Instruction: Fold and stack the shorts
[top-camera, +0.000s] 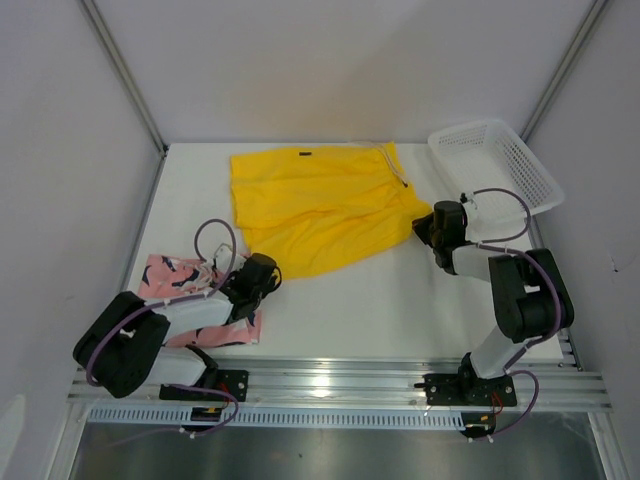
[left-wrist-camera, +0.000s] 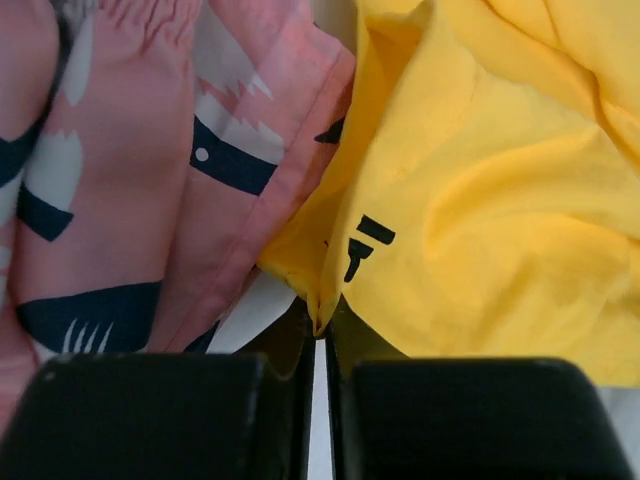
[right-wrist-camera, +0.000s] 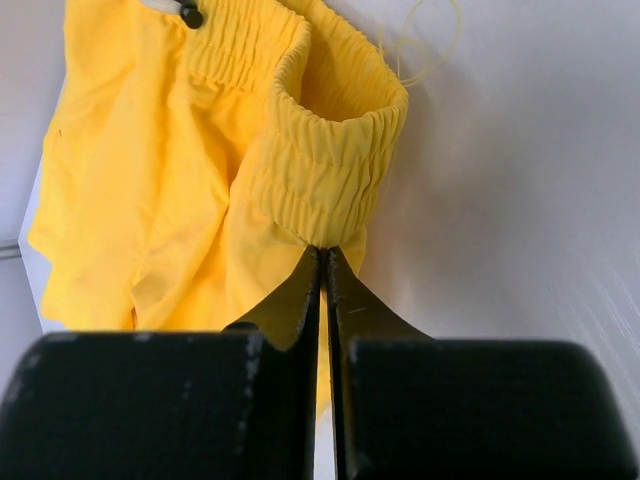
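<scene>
Inspecting the table (top-camera: 380, 310), we find the yellow shorts (top-camera: 320, 205) spread flat beside the basket (top-camera: 500, 165), the pink shorts (top-camera: 165, 275) lying farther from the basket under the left arm (top-camera: 150, 330). We note the left gripper (left-wrist-camera: 318, 325) pinched tight on a yellow hem corner just beside the pink shorts, and the right gripper (right-wrist-camera: 322, 250) clamped on the yellow waistband at the end nearest the basket.
</scene>
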